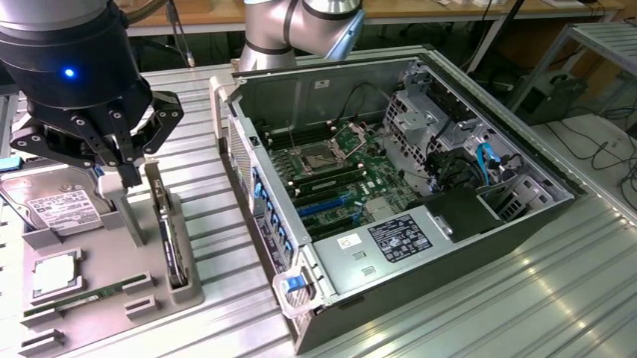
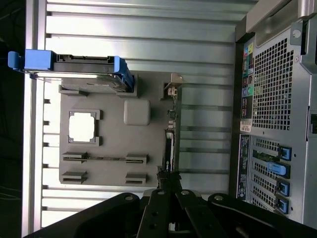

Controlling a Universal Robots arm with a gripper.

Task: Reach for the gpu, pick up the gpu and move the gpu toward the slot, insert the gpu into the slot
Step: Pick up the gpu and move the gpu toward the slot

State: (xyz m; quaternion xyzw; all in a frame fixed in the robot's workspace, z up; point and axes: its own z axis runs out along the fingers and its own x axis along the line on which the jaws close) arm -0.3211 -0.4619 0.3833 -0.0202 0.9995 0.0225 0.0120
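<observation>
The gpu is a thin black card standing on its edge in a holder on the grey tray, at the exterior view's left. In the wrist view the gpu appears edge-on as a dark line with its metal bracket at the far end. My gripper hangs above the tray close to the card, its fingers shut with nothing between them. Seen from the wrist, the gripper sits over one end of the card. The slot is a blue strip on the green motherboard inside the open computer case.
On the grey tray lie a hard drive in a blue carrier, a processor chip and a memory stick. A grey post stands on the tray beside the card. The case's perforated rear panel faces the tray.
</observation>
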